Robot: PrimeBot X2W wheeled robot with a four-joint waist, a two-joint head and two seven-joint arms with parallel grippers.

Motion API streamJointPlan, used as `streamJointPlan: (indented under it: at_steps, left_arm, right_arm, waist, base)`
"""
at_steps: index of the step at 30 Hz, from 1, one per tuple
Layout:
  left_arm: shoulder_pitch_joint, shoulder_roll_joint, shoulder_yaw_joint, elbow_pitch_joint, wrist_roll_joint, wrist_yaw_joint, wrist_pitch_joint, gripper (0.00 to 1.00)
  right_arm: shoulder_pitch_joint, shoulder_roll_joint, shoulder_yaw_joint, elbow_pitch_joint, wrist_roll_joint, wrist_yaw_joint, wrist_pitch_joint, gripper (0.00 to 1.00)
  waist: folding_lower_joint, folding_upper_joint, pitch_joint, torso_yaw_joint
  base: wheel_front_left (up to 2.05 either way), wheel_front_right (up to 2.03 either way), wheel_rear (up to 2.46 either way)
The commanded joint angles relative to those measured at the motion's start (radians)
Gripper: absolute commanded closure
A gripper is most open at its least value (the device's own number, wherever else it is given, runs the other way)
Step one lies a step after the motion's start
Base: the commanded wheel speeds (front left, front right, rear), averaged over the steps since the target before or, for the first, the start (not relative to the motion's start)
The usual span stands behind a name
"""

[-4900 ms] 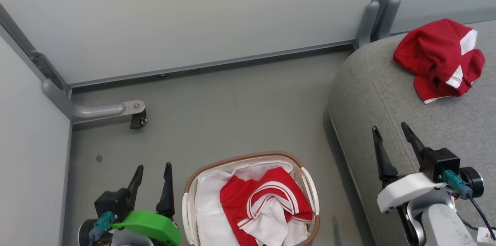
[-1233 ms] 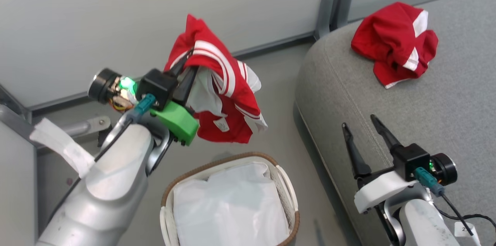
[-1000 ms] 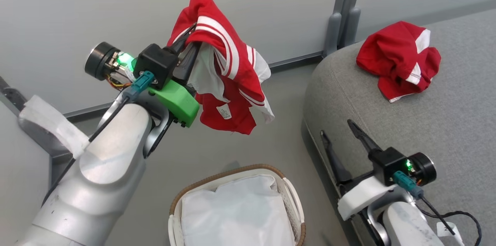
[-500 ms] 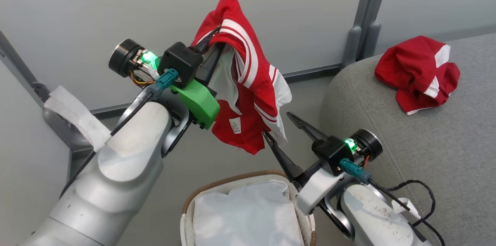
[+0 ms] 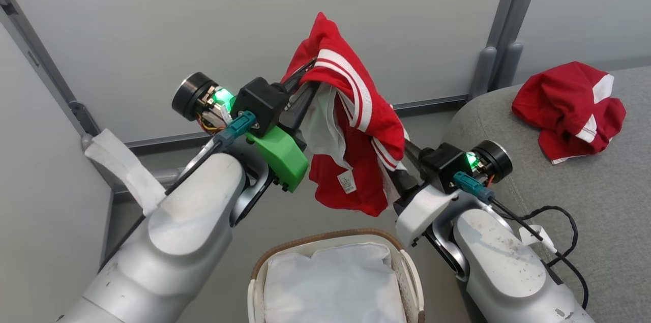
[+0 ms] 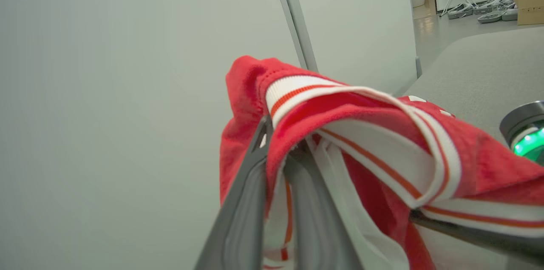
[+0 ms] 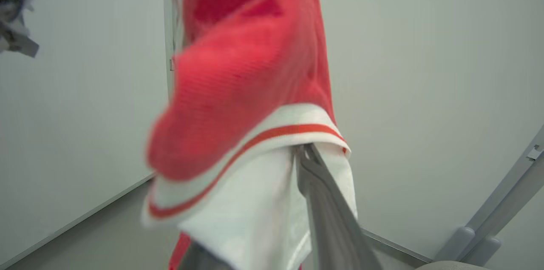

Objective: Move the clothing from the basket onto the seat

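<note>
One red garment (image 5: 368, 132), white-striped with a white panel, hangs bunched from the left gripper (image 5: 304, 84), high above the basket (image 5: 325, 238). Basket beside the seat (image 5: 585, 201), white liner showing. A second red garment (image 5: 567, 104) lies crumpled on the grey seat.

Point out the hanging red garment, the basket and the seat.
hanging red garment (image 5: 367, 156), head view, red front panel.
basket (image 5: 330, 234), head view, brown woven rim.
seat (image 5: 610, 201), head view, bare grey upholstery.

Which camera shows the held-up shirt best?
Head view: the shirt hangs in full from the left claw, above the basket. Left wrist view shows its striped hem bunched at the claw; right wrist view, a blurred close patch.
</note>
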Motion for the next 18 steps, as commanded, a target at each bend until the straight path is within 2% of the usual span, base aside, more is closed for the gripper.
streamJointPlan:
  at_steps: [1, 2, 11, 12, 13, 14, 15, 16, 18]
  left_arm:
    - [0.02, 0.004, 0.003, 0.002, -0.01, 0.003, -0.009, 1.0]
    - [0.028, 0.005, 0.004, 0.003, -0.013, 0.007, -0.012, 1.0]
    - [0.101, 0.004, 0.02, 0.02, -0.052, 0.027, -0.047, 1.0]
    - [0.111, 0.003, 0.024, 0.022, -0.056, 0.029, -0.053, 0.84]
    - [0.121, 0.001, 0.029, 0.023, -0.063, 0.035, -0.058, 0.58]
    - [0.134, -0.001, 0.035, 0.025, -0.068, 0.038, -0.065, 0.45]
    - [0.148, -0.004, 0.042, 0.026, -0.072, 0.043, -0.071, 0.15]
    - [0.162, -0.005, 0.047, 0.028, -0.077, 0.046, -0.074, 0.0]
    - [0.193, -0.007, 0.055, 0.033, -0.08, 0.049, -0.082, 0.0]
  right_arm:
    - [-0.006, -0.003, -0.006, 0.005, 0.006, -0.001, 0.0, 0.95]
    - [-0.006, -0.004, -0.011, 0.004, 0.003, -0.001, 0.0, 1.0]
    - [0.016, -0.004, -0.032, -0.002, -0.008, -0.001, 0.0, 1.0]
    - [0.018, -0.004, -0.037, -0.004, -0.01, -0.001, 0.0, 1.0]
    - [0.019, -0.004, -0.041, -0.005, -0.011, -0.001, 0.0, 1.0]
    - [0.02, -0.004, -0.048, -0.007, -0.014, -0.001, 0.0, 1.0]
    - [0.019, -0.004, -0.054, -0.007, -0.018, -0.001, 0.0, 1.0]
    - [0.018, -0.004, -0.059, -0.009, -0.021, -0.001, 0.0, 1.0]
    - [0.011, -0.003, -0.077, -0.012, -0.032, -0.001, 0.0, 1.0]
  waist:
    - [0.0001, 0.0, -0.001, -0.003]
    - [0.0001, 0.0, -0.002, -0.006]
    - [0.0001, 0.0, -0.005, -0.027]
    - [0.0001, 0.0, -0.005, -0.029]
    - [0.0001, 0.0, -0.005, -0.031]
    - [0.0001, 0.0, -0.005, -0.033]
    - [0.0001, 0.0, -0.005, -0.034]
    - [0.0001, 0.0, -0.004, -0.036]
    - [0.0001, 0.0, -0.004, -0.039]
  base:
    - [0.0, 0.0, 0.0]
    - [0.0, 0.0, 0.0]
    - [0.0, 0.0, 0.0]
    - [0.0, 0.0, 0.0]
    - [0.0, 0.0, 0.0]
    - [0.0, 0.0, 0.0]
    - [0.0, 0.0, 0.0]
    - [0.0, 0.0, 0.0]
    - [0.0, 0.0, 0.0]
